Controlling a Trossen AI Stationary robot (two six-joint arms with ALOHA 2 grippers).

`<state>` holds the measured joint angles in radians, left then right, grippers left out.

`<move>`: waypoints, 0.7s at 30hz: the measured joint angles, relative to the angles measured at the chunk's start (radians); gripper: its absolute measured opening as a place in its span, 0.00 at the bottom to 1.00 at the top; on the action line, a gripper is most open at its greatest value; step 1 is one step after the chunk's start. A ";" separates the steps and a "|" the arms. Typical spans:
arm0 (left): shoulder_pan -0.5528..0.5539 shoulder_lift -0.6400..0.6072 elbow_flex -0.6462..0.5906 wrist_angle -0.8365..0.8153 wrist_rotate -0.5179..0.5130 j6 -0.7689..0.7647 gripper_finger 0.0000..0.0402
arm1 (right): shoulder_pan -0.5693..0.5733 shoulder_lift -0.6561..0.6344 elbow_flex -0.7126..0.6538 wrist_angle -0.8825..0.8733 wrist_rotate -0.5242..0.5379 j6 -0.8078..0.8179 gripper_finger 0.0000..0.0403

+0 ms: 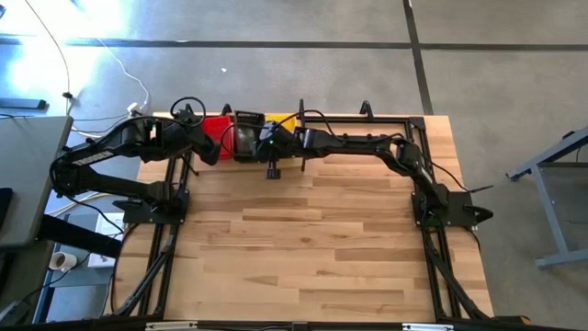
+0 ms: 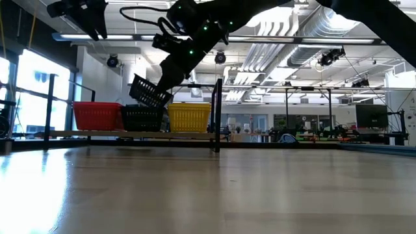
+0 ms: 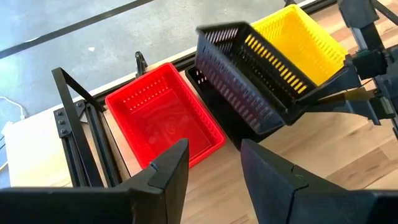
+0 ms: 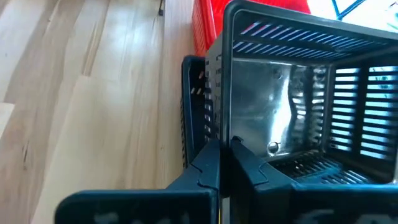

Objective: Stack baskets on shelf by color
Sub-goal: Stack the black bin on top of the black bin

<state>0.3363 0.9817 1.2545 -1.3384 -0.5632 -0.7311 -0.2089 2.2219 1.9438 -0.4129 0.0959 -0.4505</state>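
Observation:
A red basket [image 3: 163,118], a black basket [image 2: 142,119] and a yellow basket [image 3: 298,43] stand side by side with their bottoms on the shelf [image 2: 78,134] at the table's far edge. My right gripper [image 4: 227,152] is shut on a second black basket [image 3: 245,71]. It holds this basket tilted in the air over the black one on the shelf. My left gripper [image 3: 214,168] is open and holds nothing. It hovers just near of the shelf, in front of the red basket. My right gripper pinches one wall of the lifted black basket at its rim [image 4: 227,138], one finger inside [image 4: 255,165] and one outside. The fingers come slanting down from the table's right. The basket is clear of the shelf and tilted, its far end [image 2: 140,84] higher.
Black upright shelf posts [image 2: 218,114] and frame tubing [image 3: 71,118] stand beside the baskets. The wooden tabletop [image 1: 303,239] stretches on the near side of the shelf. Both arm bases [image 1: 152,207] sit at the table's left and right edges.

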 joint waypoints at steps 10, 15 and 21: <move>0.000 0.000 0.000 0.000 -0.001 -0.002 0.34 | 0.000 0.008 0.000 -0.007 0.022 0.006 0.00; 0.000 0.000 0.000 0.000 -0.001 -0.002 0.34 | 0.000 0.008 0.000 -0.008 0.051 0.007 0.00; 0.000 0.000 0.000 0.000 -0.001 -0.002 0.34 | 0.002 0.008 0.000 -0.008 0.050 0.005 0.07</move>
<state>0.3363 0.9817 1.2545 -1.3384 -0.5644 -0.7326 -0.2073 2.2299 1.9438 -0.4206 0.1461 -0.4458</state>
